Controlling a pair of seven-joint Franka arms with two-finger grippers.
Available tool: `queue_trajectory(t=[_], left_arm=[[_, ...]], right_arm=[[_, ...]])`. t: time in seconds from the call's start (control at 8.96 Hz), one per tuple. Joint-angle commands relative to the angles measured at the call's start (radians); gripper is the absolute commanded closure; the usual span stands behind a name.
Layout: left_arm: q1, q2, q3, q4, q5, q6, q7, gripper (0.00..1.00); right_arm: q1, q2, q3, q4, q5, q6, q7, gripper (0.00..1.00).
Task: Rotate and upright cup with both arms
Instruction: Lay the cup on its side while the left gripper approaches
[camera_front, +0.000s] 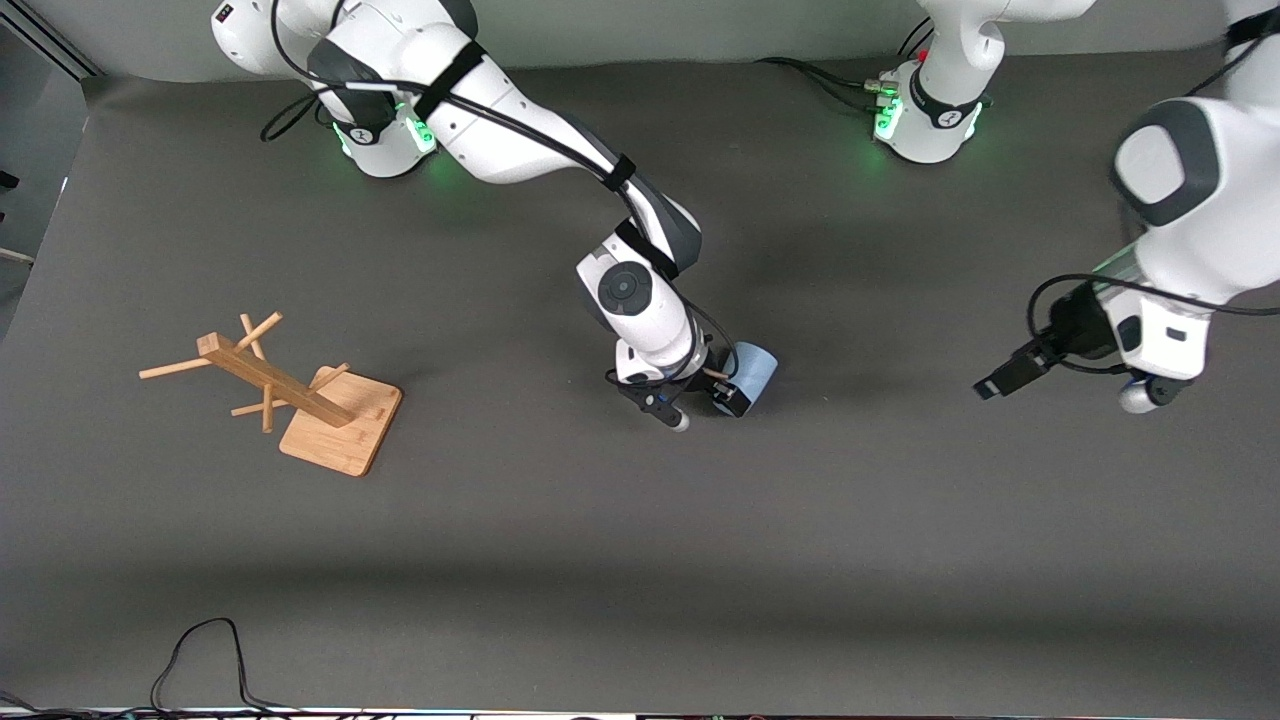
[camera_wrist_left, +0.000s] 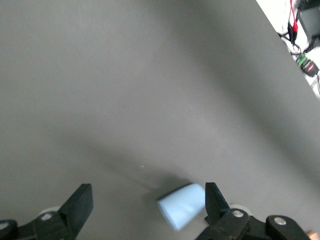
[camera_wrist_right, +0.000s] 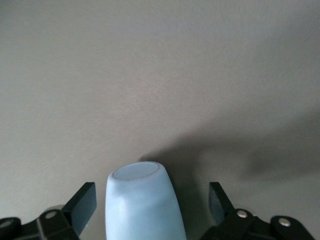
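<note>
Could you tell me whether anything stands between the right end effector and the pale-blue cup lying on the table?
Nothing visible does. The right end effector is down at the small pale-blue tumbler, its open fingers either side of the cup with only dark table mat around. The left end effector is moving, nearer its own end.

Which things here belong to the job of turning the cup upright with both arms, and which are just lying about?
Belonging to the job:
- cup, lying on its side on the table
- right gripper, fingers open around the cup
- left gripper, open, moving over the table, nearer the left arm's end

Just lying about:
- wooden rack, toward the right arm's end
- black cable, nearest the front camera
</note>
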Motion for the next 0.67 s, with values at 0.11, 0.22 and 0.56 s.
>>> queue_trajectory(t=[0.11, 0.22, 0.56], left_arm=[[-0.204, 0.014, 0.012, -0.210, -0.055, 0.389, -0.316, 0.00], [-0.288, 0.097, 0.012, -0.217, -0.055, 0.493, -0.423, 0.00], [-0.424, 0.249, 0.012, -0.211, -0.055, 0.683, -0.561, 0.00]], right_arm=[[0.000, -0.296, -0.068, -0.295, -0.010, -0.091, -0.255, 0.00], [0.000, -0.388, -0.102, -0.389, -0.010, -0.108, -0.361, 0.00], [0.000, -0.593, -0.251, -0.485, -0.010, -0.354, -0.715, 0.00]])
